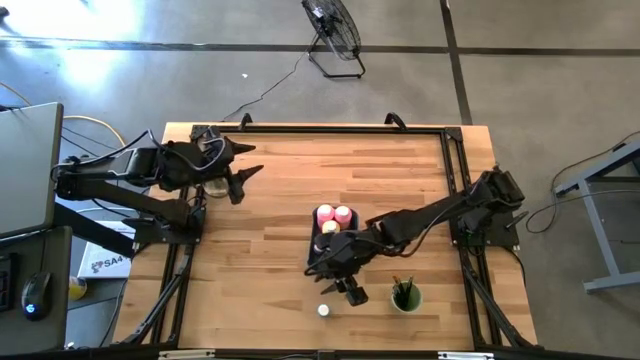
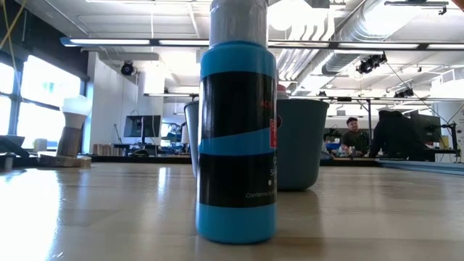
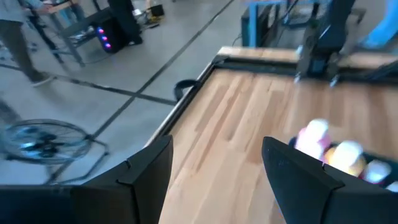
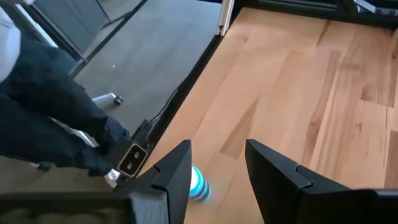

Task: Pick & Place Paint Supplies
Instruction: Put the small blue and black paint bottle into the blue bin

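The left pincer [image 1: 243, 178] hangs over the far left part of the wooden surface [image 1: 280, 230], well apart from the paint supplies, its two dark fingers [image 3: 146, 168] spread wide with nothing between them. In the left wrist view only bare planks lie between those fingers, with the bottles blurred farther off.

Toward the middle of the surface, nearer the right edge than the left, sits the tray [image 1: 317, 250]. At its far end stand two pink bottles [image 1: 334, 215] side by side, and a yellow bottle [image 1: 330, 228] just beside them on the near side. The right arm crosses over the rest of the tray, so what else lies in it is hidden.

Close to the near edge, a small jar [image 1: 323, 310] with a pale cap and a blue body stands upright on the bare wood, outside the tray. It fills the low view, a blue and black banded jar [image 2: 236, 138] standing straight.

The right pincer [image 1: 348, 292] hovers just right of that jar, between the tray and the near edge. Its fingers [image 4: 176, 171] stand apart and hold nothing; in the right wrist view the jar [image 4: 198, 185] shows beyond them, partly hidden by one finger, not gripped.

Farther right, near the near edge, stands the round green cup [image 1: 406, 297] with thin paintbrushes [image 1: 403, 287] upright in it.
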